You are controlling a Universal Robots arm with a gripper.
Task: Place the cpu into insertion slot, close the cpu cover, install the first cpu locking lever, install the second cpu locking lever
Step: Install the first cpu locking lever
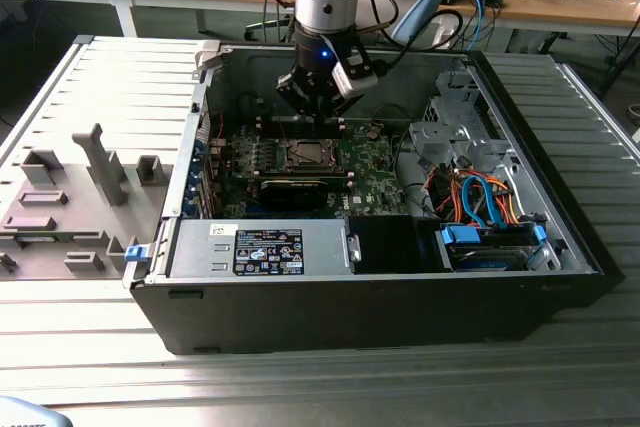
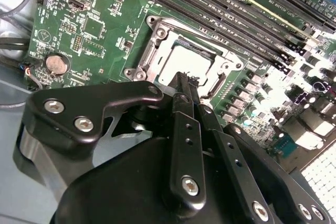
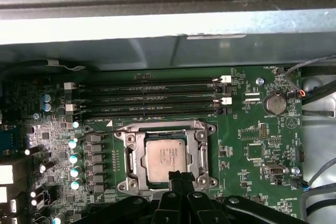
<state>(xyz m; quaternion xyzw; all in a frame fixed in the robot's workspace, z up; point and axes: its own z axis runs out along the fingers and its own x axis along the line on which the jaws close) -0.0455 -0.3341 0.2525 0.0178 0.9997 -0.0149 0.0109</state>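
Observation:
The cpu [image 3: 166,155] [image 2: 185,62] lies flat in the insertion slot [image 1: 305,154], silver top up. The cpu cover [image 3: 131,153] [image 2: 152,51], a silver frame, lies down around it with the chip showing through its cut-out. My gripper [image 3: 176,178] [image 2: 187,83] [image 1: 318,112] hangs just over one edge of the socket. Its black fingers [image 2: 181,124] are shut together with nothing between them, and the tips hang in the air clear of the frame. In neither wrist view can I make out how the locking levers stand.
The green motherboard [image 1: 372,159] lies inside an open black computer case [image 1: 400,297]. Long black memory slots [image 3: 147,95] run beside the socket, and a round coin battery [image 3: 274,103] sits nearby. Drive cables [image 1: 480,197] fill the exterior view's right. Grey fixtures [image 1: 100,162] stand outside the case.

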